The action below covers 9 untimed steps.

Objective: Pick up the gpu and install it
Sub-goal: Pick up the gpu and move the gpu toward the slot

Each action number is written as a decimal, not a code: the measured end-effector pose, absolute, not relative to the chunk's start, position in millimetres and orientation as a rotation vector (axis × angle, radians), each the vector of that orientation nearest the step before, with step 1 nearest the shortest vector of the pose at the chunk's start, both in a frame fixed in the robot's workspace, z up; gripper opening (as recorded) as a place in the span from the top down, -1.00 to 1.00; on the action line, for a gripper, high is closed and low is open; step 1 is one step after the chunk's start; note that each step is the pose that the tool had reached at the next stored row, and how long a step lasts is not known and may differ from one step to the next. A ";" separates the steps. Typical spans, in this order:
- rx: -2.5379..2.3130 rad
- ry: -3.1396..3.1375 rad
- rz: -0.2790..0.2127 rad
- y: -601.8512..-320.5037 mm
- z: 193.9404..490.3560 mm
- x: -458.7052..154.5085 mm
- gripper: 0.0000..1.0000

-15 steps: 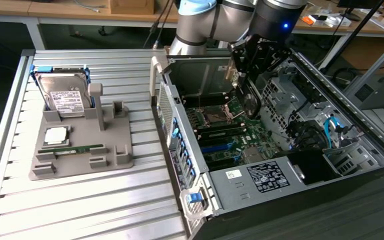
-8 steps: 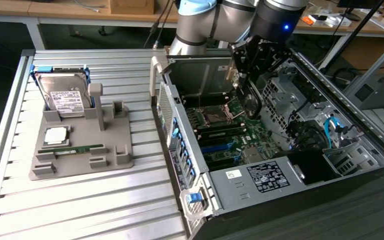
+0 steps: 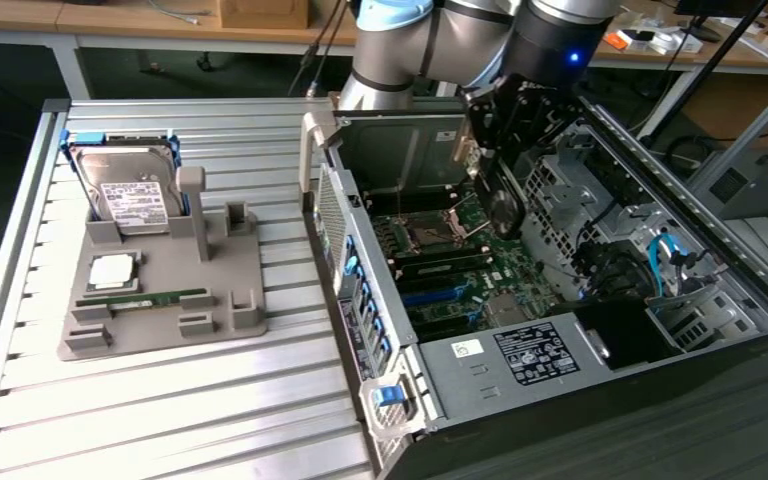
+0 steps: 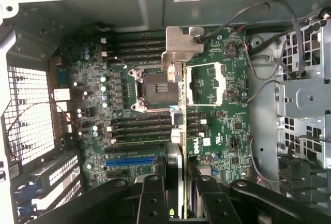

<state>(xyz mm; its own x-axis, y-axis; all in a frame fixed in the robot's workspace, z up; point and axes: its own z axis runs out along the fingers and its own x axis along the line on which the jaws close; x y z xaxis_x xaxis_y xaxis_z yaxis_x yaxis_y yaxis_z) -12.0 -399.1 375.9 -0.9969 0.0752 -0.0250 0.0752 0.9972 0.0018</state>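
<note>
tool (image 4: 181,185) clamped on the gpu (image 4: 181,45), a thin dark circuit card with silvery bracket, edge-on above the green motherboard (image 4: 217,125) in the open grey case (image 3: 398,150); advise keeping it square and level while lowering.

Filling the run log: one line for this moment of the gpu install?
claw: shut on gpu | gpu: edge-on over motherboard, inside open case | status: not seated
</note>
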 end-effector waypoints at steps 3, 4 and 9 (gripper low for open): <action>0.117 3.114 0.001 -399.1 375.2 -11.2 0.47; 0.117 3.114 0.001 -399.1 375.0 -10.8 0.47; 0.117 3.114 0.000 -399.1 373.8 -9.3 0.47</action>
